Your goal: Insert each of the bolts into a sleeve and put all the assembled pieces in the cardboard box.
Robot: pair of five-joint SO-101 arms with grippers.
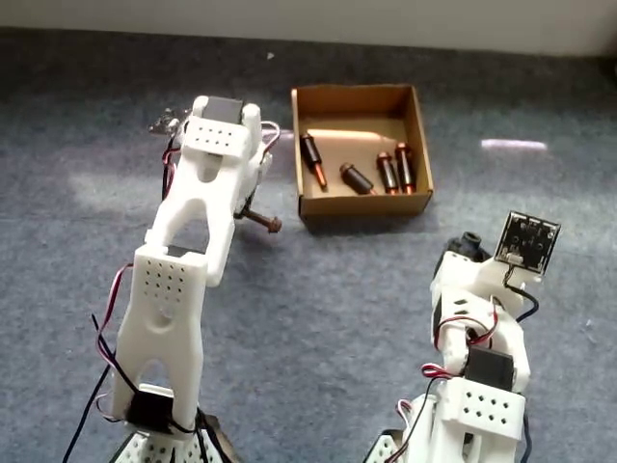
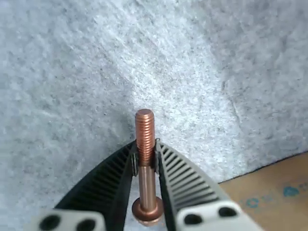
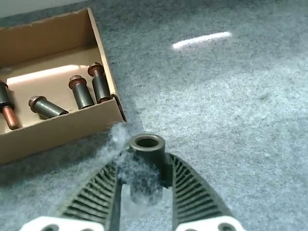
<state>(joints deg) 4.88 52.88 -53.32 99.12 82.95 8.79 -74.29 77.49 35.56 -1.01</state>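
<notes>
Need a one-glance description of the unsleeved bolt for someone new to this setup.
Find the open brown cardboard box on the grey carpet. Off its near left corner in the high view, the left arm's pincer clamps a copper-coloured threaded metal bolt by its shank. Unlike the four dark-sleeved bolts lying in the box, it is bare copper from head to tip.

1. The grey carpet (image 1: pixel 328 309) between the two arms, on the near side of the cardboard box (image 1: pixel 366 204), lies open.
2. The box's top is open. Four assembled pieces (image 1: pixel 387 173) lie across its floor, and the strip by the far wall is bare.
3. The left arm (image 1: pixel 207 193), with its bolt (image 1: pixel 265 222), stands near the box's left wall.
4. The carpet right of the box is free.
</notes>
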